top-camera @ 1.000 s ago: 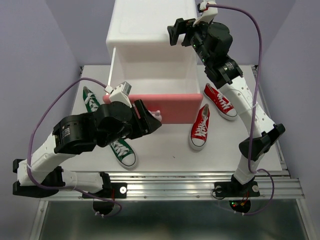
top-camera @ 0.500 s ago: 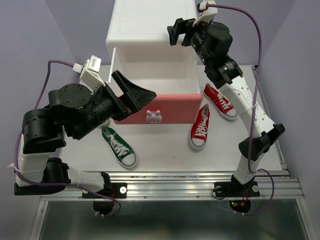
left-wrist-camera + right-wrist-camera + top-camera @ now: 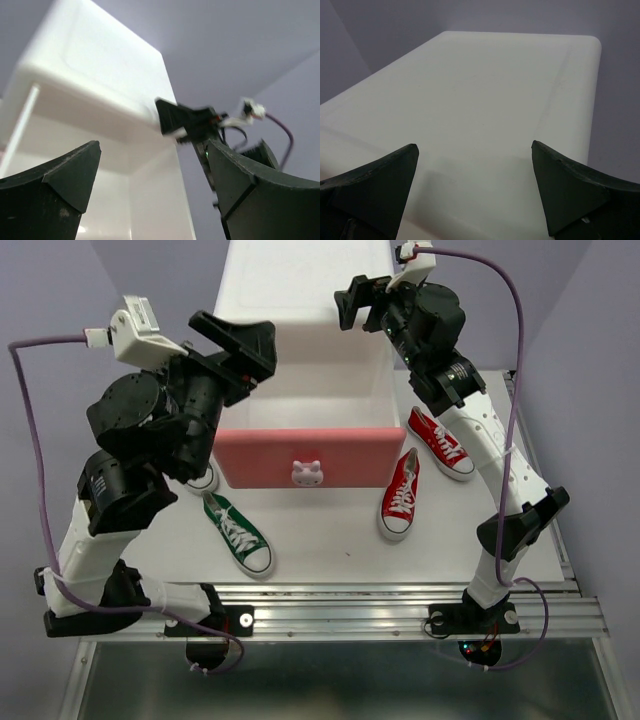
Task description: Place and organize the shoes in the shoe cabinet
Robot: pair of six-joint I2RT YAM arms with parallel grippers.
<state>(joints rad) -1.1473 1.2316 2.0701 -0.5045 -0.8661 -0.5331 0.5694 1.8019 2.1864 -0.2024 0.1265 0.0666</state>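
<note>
Though drawer (image 3: 305, 456) open, shoes (image 3: 400, 496) on table (image 3: 330, 532).

Red shoes: two, one red shoe (image 3: 400, 496) beside the other red shoe (image 3: 441, 443).
Green shoes: one green shoe (image 3: 238, 533) in full view.
Half-hidden shoes: one, only a white toe cap (image 3: 203, 478) showing from behind the left arm (image 3: 130, 490), so its colour cannot be told.
Shoes in all: four.
Shoe cabinets: one shoe cabinet (image 3: 300, 300).
Pink drawer fronts: one pink drawer front (image 3: 350, 455) in view.
Bunny knobs: one bunny knob (image 3: 306, 472) in view.
Arms: two, counting the right arm (image 3: 480, 430).
Grippers: two, the left gripper (image 3: 240, 345) and the right gripper (image 3: 352, 302).
Fingers per gripper: two.
Tables: one table (image 3: 330, 550).
</note>
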